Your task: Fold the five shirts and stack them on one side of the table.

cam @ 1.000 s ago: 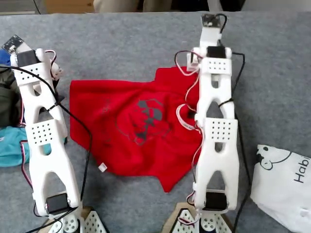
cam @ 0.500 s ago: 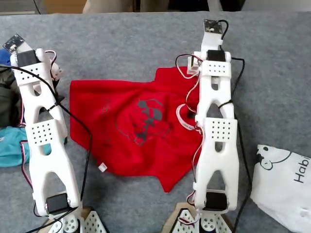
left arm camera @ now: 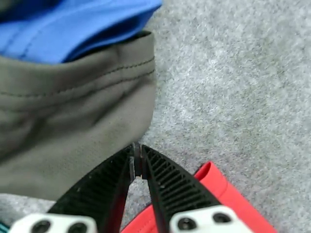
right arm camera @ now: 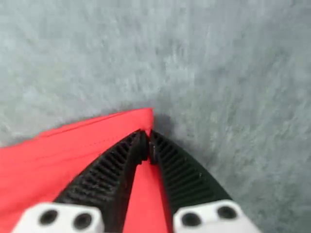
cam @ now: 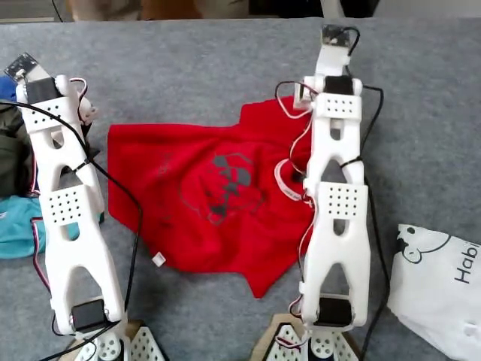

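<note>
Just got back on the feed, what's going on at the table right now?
A red shirt with a dark print lies spread and unfolded on the grey table between the two arms. The right gripper is shut at one corner of it; whether it pinches the cloth is unclear. The left gripper is shut beside an olive-grey shirt and a blue shirt heaped at the table's side. A white printed shirt lies at the opposite side.

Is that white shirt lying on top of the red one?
No, the white shirt lies clear of the red shirt, not touching it.
</note>
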Controlling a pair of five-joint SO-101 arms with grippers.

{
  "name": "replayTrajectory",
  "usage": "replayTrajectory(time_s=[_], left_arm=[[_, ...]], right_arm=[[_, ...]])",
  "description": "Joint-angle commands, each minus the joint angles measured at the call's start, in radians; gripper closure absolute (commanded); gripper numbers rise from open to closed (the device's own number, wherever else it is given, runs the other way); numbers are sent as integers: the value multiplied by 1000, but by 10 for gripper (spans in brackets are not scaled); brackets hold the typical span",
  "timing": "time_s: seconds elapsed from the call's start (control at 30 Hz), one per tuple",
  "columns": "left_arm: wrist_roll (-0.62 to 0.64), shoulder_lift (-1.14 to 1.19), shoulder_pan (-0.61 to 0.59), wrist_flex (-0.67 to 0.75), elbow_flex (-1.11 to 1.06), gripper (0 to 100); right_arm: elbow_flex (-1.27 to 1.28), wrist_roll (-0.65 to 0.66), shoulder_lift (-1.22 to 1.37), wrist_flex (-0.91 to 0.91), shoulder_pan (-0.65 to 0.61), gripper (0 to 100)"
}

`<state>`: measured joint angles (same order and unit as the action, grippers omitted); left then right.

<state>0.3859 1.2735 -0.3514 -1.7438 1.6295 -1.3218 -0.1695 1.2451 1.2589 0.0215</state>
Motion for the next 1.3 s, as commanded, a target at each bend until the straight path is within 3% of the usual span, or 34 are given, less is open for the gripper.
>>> replayTrajectory(time_s=[0.0,0.27,0.63,0.9,1.13,1.27], left_arm=[[-3,-35,11,28,44,981],[-3,-140,78,48,46,981],[-6,-447,123,-18,38,981],[-9,-484,66,-15,-199,977],[-3,-337,161,31,-436,745],[14,-228,213,140,-434,732]], right_arm=[[-125,-12,-8,-18,-1,994],[-355,-12,-21,54,-15,994],[-340,-5,-354,296,-15,994],[-332,-5,-467,442,-56,994],[-344,-5,-282,442,-56,994],[-343,-3,-137,413,-56,994]])
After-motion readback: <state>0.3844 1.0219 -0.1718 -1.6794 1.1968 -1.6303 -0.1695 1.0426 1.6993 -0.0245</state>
